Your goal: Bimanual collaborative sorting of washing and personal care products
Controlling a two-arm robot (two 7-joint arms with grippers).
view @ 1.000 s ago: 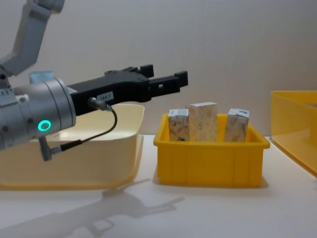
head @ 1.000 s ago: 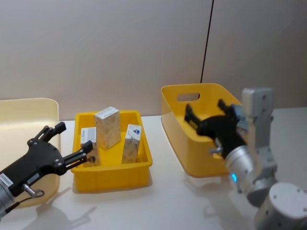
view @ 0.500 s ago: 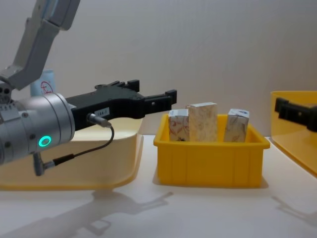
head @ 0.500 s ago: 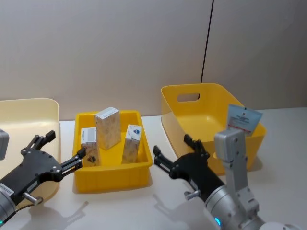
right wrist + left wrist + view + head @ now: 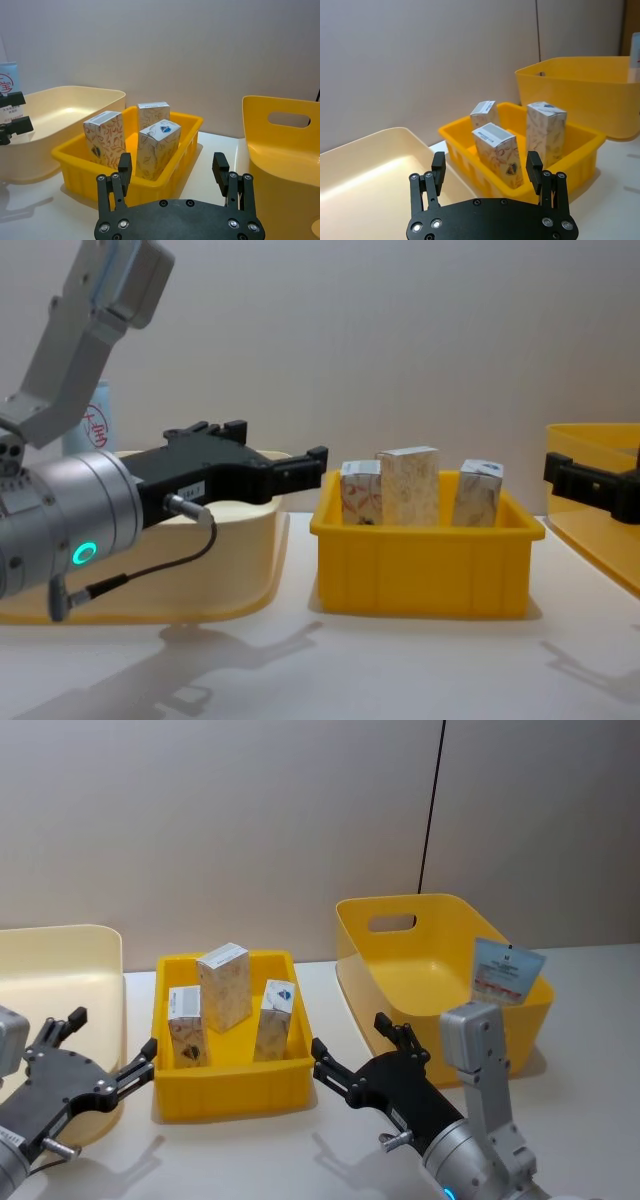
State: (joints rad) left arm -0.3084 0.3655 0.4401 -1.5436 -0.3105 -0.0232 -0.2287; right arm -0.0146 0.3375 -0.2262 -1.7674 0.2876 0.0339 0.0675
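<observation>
Three cream marbled cartons (image 5: 223, 985) (image 5: 184, 1028) (image 5: 275, 1018) stand upright in the small yellow bin (image 5: 232, 1092). From the chest they show as a row (image 5: 408, 485). A pale-blue tube (image 5: 508, 970) leans at the right rim of the large yellow bin (image 5: 385, 960). Another pale-blue tube with a red round mark (image 5: 95, 420) (image 5: 7, 86) stands in the cream tub (image 5: 170, 570). My left gripper (image 5: 112, 1035) (image 5: 486, 170) hangs open and holds nothing, left of the small bin. My right gripper (image 5: 352, 1038) (image 5: 172, 170) is open and holds nothing, low between the two yellow bins.
The cream tub (image 5: 60, 965) fills the left side of the table. The large yellow bin (image 5: 600, 510) stands at the right. A dark cable (image 5: 432, 810) runs down the wall behind. Bare white table lies in front of the bins.
My right gripper has come out of the large yellow bin and swung left and nearer, uncovering the tube at its rim. My left gripper has drawn back from the small bin.
</observation>
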